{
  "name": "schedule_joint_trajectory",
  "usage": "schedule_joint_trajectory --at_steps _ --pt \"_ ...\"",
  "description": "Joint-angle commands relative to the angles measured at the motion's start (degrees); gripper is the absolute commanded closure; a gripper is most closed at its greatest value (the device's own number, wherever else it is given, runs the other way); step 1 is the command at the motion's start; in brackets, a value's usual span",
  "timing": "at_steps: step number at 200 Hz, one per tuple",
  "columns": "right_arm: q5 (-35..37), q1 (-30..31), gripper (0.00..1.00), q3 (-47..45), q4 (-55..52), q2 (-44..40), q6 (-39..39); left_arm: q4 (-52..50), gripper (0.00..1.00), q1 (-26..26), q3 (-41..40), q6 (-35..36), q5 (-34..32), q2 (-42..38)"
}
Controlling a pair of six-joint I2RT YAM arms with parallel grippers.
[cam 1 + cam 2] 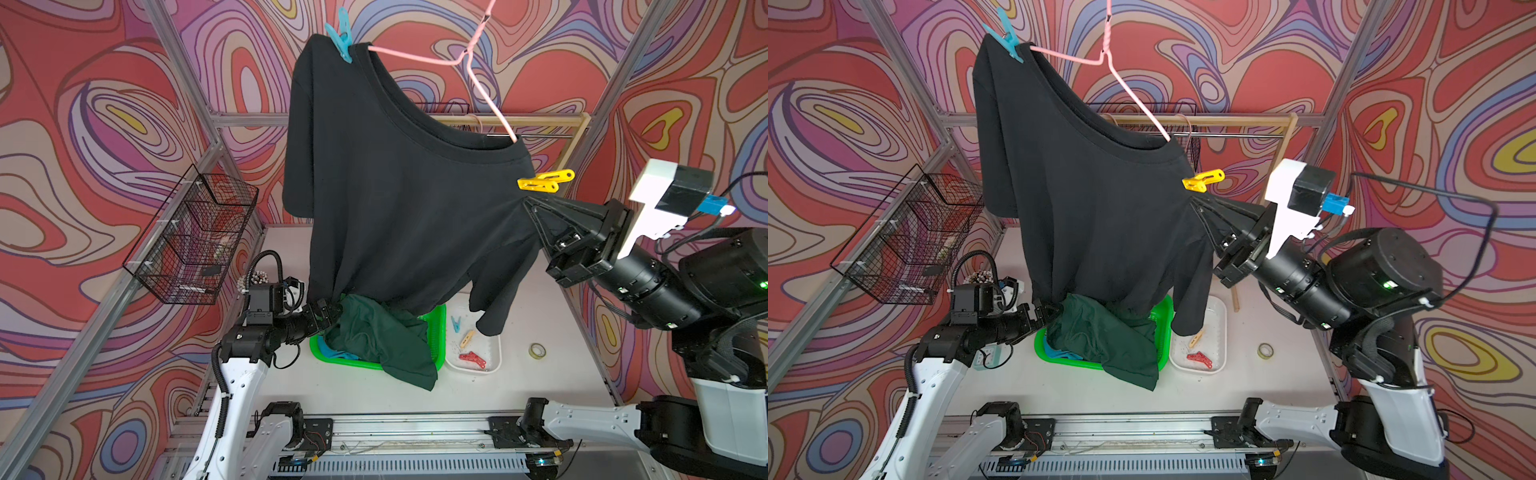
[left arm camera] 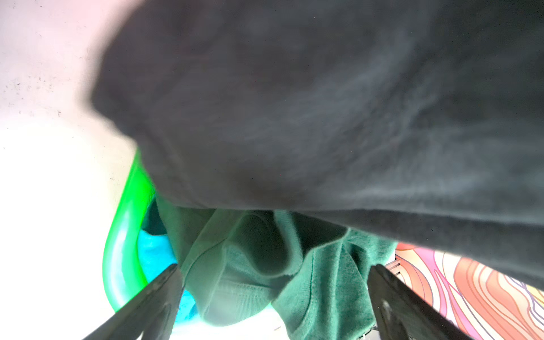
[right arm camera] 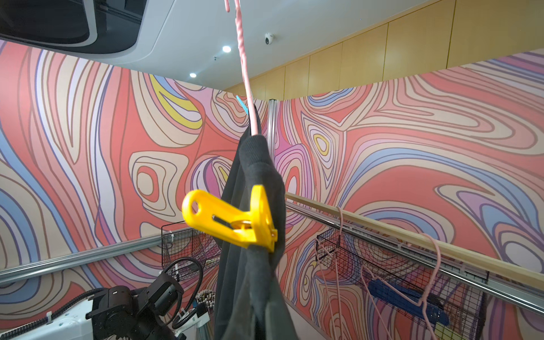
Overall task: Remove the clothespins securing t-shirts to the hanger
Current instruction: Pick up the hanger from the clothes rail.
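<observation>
- Hanging from the left frame rail, a black wire basket point(image 1: 195, 237) sits above the surface point(image 1: 374, 395).
- The left tool point(image 1: 330, 311) is released, jaws spread wide at the left edge of the green basket point(image 1: 357, 366). The left wrist view shows its fingers point(image 2: 164, 291) either side of the dark green t-shirt point(image 2: 265, 265).
- The dark green t-shirt spills over the green basket's front rim, and a turquoise t-shirt point(image 2: 153, 253) lies beneath it inside.
- A light blue clothespin point(image 1: 343, 37) clips the left-hand shoulder of the black t-shirt point(image 1: 395, 199) to the pink hanger point(image 1: 486, 89).
- A white tray point(image 1: 492, 357), just right of the green basket, holds a small blue clothespin point(image 1: 456, 323), a beige clothespin point(image 1: 467, 338) and red clothespins point(image 1: 473, 359).
- A yellow clothespin point(image 1: 544, 181) clips the black t-shirt's right-hand shoulder.
- The right tool point(image 1: 528, 205) is clenched on the black t-shirt just below the yellow clothespin, where the cloth comes to a point at its tips.
- A tape roll point(image 1: 537, 351) lies near the surface's right edge.
</observation>
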Motion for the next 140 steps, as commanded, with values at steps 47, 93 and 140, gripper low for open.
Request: schedule_joint_trajectory --at_steps 47,93,140 --pt "3.7 0.2 1.0 -3.0 -1.9 -3.9 2.8 0.0 0.0 0.3 0.8 -0.1 -0.3 -1.7" --pt "3.0 0.2 1.0 -8.6 -2.8 -5.5 4.6 -0.7 0.0 0.3 0.8 0.0 -0.1 -2.2" --pt "-2.6 0.2 1.0 -13.8 -3.7 -5.7 6.8 -1.1 0.0 0.3 0.2 0.3 -1.0 -3.4"
